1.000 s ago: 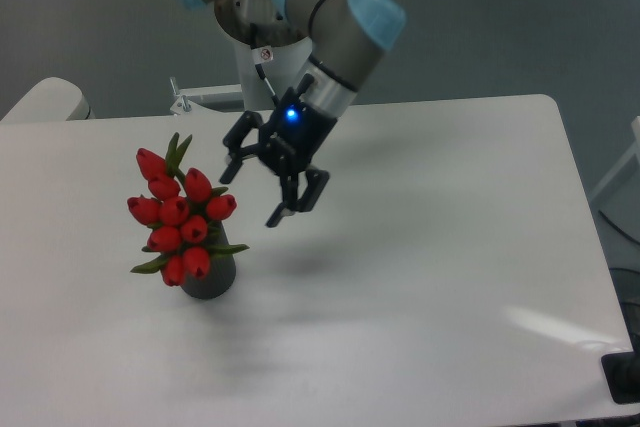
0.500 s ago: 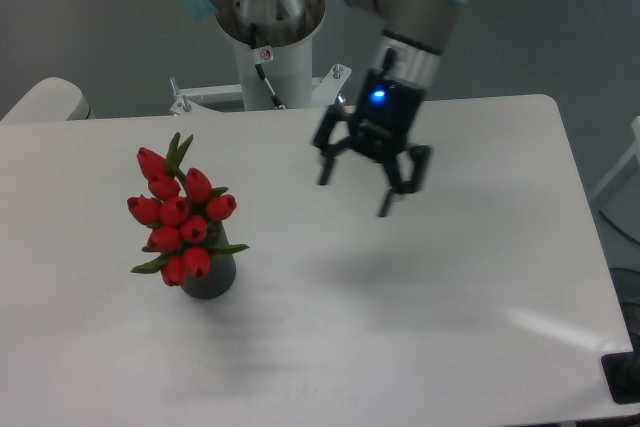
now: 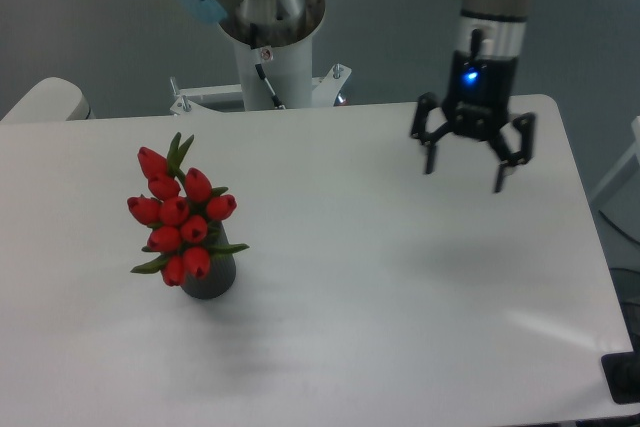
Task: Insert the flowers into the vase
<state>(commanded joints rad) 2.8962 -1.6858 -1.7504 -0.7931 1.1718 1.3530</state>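
Swung away to the right since a second ago: gripper [image 3: 464,171], then just beside the flowers [image 3: 181,215], now over the table's [image 3: 400,327] far right part, well apart from them. Nearest, at left: flowers standing in the vase [image 3: 209,277], unmoved. Farther back: fingers spread wide, holding nothing, pointing down, blue light lit above.

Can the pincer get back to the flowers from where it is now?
Probably yes. The pincer hangs open over the table's far right side, and only bare tabletop lies between it and the flowers, which stand in the vase.
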